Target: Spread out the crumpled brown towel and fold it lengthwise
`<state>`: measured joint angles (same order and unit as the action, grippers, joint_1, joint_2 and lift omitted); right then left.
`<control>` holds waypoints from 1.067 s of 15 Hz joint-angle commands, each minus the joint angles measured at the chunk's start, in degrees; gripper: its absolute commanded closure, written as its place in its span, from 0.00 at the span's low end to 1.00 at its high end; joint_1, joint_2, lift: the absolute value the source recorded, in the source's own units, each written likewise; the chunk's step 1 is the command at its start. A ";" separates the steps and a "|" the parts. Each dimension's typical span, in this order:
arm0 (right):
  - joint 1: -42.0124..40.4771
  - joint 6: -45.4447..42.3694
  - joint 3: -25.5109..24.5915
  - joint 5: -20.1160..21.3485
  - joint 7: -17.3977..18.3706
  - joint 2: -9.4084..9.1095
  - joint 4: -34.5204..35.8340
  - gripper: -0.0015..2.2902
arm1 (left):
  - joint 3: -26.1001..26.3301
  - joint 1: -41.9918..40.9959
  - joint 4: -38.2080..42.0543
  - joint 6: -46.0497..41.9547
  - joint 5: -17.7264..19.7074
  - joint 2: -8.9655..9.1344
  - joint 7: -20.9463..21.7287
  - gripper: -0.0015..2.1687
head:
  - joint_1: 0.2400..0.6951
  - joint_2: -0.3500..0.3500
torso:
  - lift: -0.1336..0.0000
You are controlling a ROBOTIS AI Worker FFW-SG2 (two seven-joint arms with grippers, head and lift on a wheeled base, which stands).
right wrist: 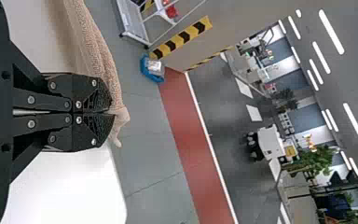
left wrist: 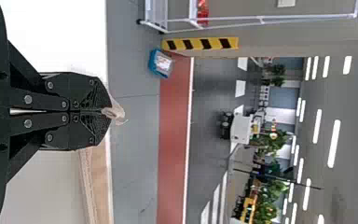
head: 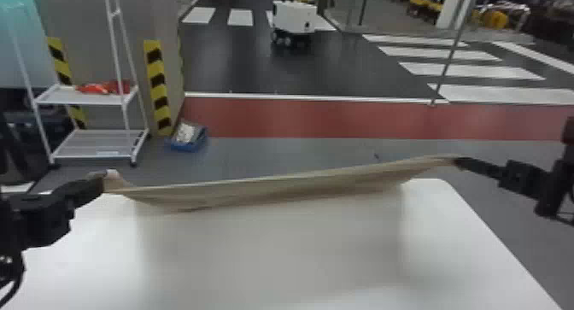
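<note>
The brown towel (head: 277, 189) is drawn out lengthwise between the left gripper (head: 104, 182) and the right gripper (head: 457, 161), across the far part of the white table (head: 273, 258). Its right end sits higher in the head view than its left; whether the lower edge touches the tabletop cannot be told.

Left wrist view: the fingers of the left gripper (left wrist: 108, 112) are pressed together on a towel corner, with a small tuft protruding past the tips. Right wrist view: the right gripper (right wrist: 112, 113) is likewise clamped on the opposite end, a short tail of cloth projecting beyond its tips.

Surroundings, head view: a white shelf rack (head: 85, 100) bearing red items (head: 104, 88) on its upper shelf; a blue bin (head: 188, 144) on the floor near it; farther off, a white wheeled cart (head: 294, 18).
</note>
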<state>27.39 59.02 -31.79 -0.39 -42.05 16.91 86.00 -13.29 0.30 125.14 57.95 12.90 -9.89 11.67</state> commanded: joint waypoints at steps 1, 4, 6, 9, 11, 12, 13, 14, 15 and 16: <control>-7.35 -2.10 -2.48 -1.19 -1.02 0.31 2.24 0.74 | -0.33 -9.18 6.34 -0.16 -0.07 1.01 -0.77 0.99 | 0.77 0.28 | 0.07; -13.51 -1.22 -4.42 -2.07 -1.81 -0.22 5.84 0.74 | -0.77 -17.26 13.55 0.90 -0.07 2.51 -2.62 0.99 | 1.00 0.21 | 0.07; -17.11 1.24 -5.82 -3.30 -2.60 -1.01 9.09 0.74 | -0.77 -21.48 17.77 2.48 -0.16 2.77 -3.76 0.99 | 1.00 0.19 | 0.07; -22.03 5.63 -8.81 -4.97 -4.79 -3.03 15.86 0.74 | -0.95 -25.35 21.81 4.59 -0.78 2.95 -4.64 0.99 | 1.00 0.16 | 0.07; -24.32 7.92 -11.27 -5.85 -5.85 -4.26 20.17 0.74 | -1.74 -26.40 22.95 7.40 -0.78 2.86 -4.55 0.99 | 1.00 0.15 | 0.07; -25.28 10.91 -12.33 -6.99 -6.38 -4.26 21.93 0.74 | -2.27 -27.28 23.30 7.40 -0.78 2.86 -4.38 0.99 | 1.00 0.15 | 0.07; -26.43 12.84 -13.12 -8.22 -6.38 -4.35 23.95 0.74 | -2.53 -28.16 23.92 7.58 -0.69 2.86 -4.20 0.98 | 1.00 0.15 | 0.07; -27.92 13.37 -13.47 -9.10 -6.46 -4.35 25.44 0.74 | -2.62 -29.13 24.62 7.58 -0.69 2.86 -4.11 0.98 | 1.00 0.15 | 0.07; -28.71 13.19 -13.47 -9.01 -6.38 -4.43 26.06 0.74 | -2.79 -29.92 25.68 8.99 -0.69 2.86 -3.94 0.99 | 1.00 0.15 | 0.07; -28.62 14.07 -13.47 -8.57 -6.38 -4.35 25.97 0.74 | -2.79 -30.01 26.29 10.74 -0.60 2.86 -3.94 0.99 | 1.00 0.15 | 0.07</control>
<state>-0.77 72.21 -45.17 -9.14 -48.43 12.55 111.50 -16.00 -29.14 150.42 66.75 12.22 -7.03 7.73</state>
